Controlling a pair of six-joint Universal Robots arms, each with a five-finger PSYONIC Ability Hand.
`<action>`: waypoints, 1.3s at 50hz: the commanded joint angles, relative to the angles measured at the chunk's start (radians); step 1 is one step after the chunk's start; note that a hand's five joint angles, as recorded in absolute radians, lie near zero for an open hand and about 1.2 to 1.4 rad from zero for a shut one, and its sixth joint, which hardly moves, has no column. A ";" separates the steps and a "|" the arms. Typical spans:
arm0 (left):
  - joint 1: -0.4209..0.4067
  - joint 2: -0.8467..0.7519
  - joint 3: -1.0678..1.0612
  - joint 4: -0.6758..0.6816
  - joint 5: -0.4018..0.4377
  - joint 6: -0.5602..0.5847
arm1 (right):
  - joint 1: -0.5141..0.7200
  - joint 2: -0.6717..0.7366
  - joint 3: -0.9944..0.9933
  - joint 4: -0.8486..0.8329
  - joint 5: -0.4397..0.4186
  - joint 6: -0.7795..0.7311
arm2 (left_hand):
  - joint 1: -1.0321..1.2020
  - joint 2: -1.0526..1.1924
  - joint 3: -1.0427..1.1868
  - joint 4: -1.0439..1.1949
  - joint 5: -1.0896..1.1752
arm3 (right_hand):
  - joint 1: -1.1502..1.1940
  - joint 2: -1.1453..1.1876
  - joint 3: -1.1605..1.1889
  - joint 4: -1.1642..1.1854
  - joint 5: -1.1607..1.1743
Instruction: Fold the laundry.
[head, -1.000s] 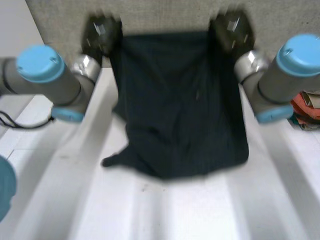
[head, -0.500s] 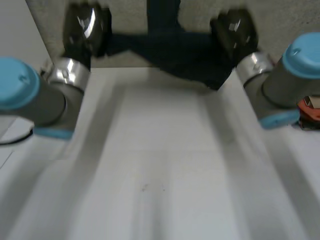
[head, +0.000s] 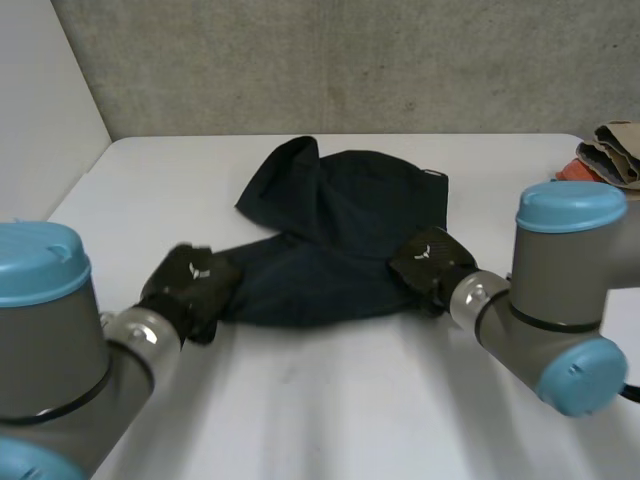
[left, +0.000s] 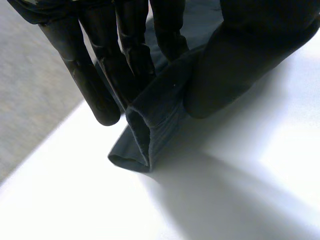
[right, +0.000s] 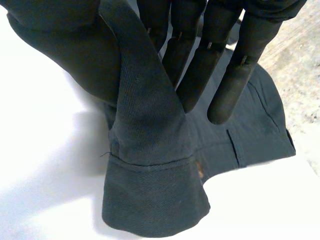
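On the left of the tabletop (head: 330, 400), the left hand (head: 190, 283) pinches a hemmed corner of the dark garment (head: 340, 230) between thumb and fingers. The garment lies bunched mid-tabletop, heaped toward the far edge. The right hand (head: 430, 265) pinches the opposite hem the same way. Both hands likely need to draw that near edge taut and level, smoothing the heap before releasing.

Left arm (head: 70, 380), lower left of frame: fat grey cylindrical joint, light-blue round cap (head: 35, 262), shiny silver wrist ring (head: 135, 330). Right arm (head: 560, 290), lower right: same build, with blue caps on top and on the end. Left hand (head: 188, 285) and right hand (head: 430, 262): matte black, with a small white mark on the back of each. Fingers (right: 202, 60) are slim black rods with rounded tips.
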 joint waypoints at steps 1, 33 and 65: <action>-0.064 0.080 -0.030 -0.343 0.009 -0.004 | 0.003 -0.140 0.129 0.122 0.045 -0.035 | 0.222 0.197 0.203 0.195 0.239 | 0.265 0.225 0.199 0.196 0.216; 0.140 -0.311 0.294 0.117 0.342 -0.002 | -0.011 -0.229 0.395 0.047 0.113 -0.132 | -0.600 -0.625 -0.619 -0.627 -0.583 | 0.265 0.225 0.199 0.196 0.216; 0.136 -0.411 0.320 0.125 -0.039 0.139 | 0.018 -0.256 0.389 -0.021 0.122 0.020 | 0.222 0.197 0.203 0.195 0.239 | 0.265 0.225 0.199 0.196 0.216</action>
